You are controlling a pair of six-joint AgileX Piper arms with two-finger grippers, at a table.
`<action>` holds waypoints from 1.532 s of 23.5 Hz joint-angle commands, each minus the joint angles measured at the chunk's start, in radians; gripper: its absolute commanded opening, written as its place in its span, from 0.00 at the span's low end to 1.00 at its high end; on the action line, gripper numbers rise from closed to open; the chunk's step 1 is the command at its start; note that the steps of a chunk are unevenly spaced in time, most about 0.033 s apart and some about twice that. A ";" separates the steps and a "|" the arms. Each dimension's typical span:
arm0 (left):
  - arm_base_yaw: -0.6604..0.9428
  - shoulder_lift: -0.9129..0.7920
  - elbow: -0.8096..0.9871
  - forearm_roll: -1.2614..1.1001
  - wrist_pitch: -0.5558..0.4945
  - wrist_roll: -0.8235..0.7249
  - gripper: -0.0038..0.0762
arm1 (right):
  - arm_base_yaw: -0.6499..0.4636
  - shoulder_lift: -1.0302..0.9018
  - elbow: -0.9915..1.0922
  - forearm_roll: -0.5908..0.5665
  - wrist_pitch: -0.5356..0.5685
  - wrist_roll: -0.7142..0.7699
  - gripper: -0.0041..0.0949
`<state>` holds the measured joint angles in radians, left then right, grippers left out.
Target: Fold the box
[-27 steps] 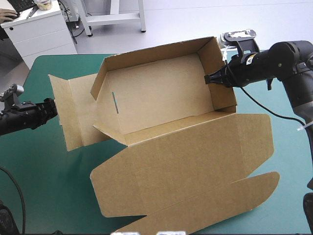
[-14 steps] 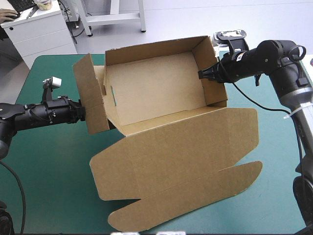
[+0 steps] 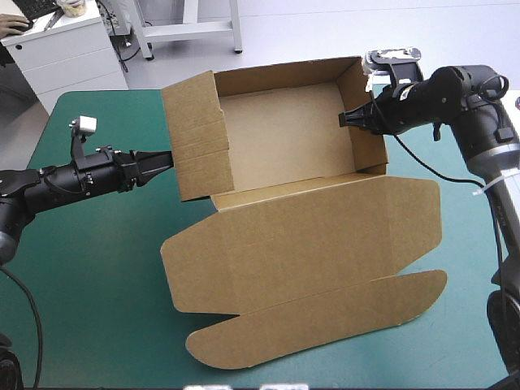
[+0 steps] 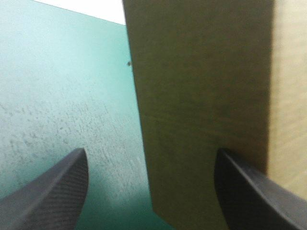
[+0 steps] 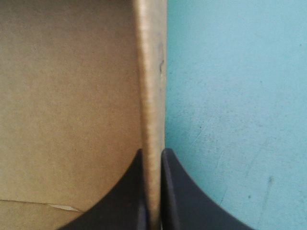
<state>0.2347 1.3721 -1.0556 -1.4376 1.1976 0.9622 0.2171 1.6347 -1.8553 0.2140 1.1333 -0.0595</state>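
The brown box [image 3: 284, 138] stands as an open tray on the teal-green cover, its walls up and its lid [image 3: 309, 244] lying flat toward the front edge. My left gripper [image 3: 166, 158] is open, its tips at the outside of the raised left wall [image 3: 195, 146]. In the left wrist view that wall [image 4: 201, 86] fills the space ahead of the left gripper [image 4: 151, 153], close to one finger. My right gripper [image 3: 345, 119] is shut on the right wall's top edge. The right wrist view shows the board's edge [image 5: 151, 72] pinched in the right gripper [image 5: 152, 153].
Bare teal-green cover [image 3: 81, 268] lies left of the lid and under the left arm. The lid's rounded tuck flap [image 3: 325, 325] reaches near the table's front edge. A white cabinet [image 3: 65, 49] stands beyond the far left corner.
The left wall, earlier splayed out flat, now stands upright against the tray. My left gripper moved right with it. The right gripper kept its hold while the box shifted slightly.
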 commanded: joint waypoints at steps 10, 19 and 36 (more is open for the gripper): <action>-0.169 -0.029 -0.024 -0.113 0.093 -0.040 0.69 | -0.006 -0.042 -0.025 -0.005 -0.065 0.021 0.02; -0.218 -0.029 -0.083 -0.220 0.093 -0.033 0.69 | 0.019 -0.046 0.065 -0.006 -0.092 0.026 0.03; -0.235 -0.029 -0.085 0.153 -0.169 -0.336 0.68 | 0.172 -0.077 0.036 -0.237 -0.179 0.202 0.03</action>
<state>0.0192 1.3721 -1.1064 -1.2612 1.0554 0.6799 0.3803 1.6121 -1.7692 -0.0384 1.0209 0.1267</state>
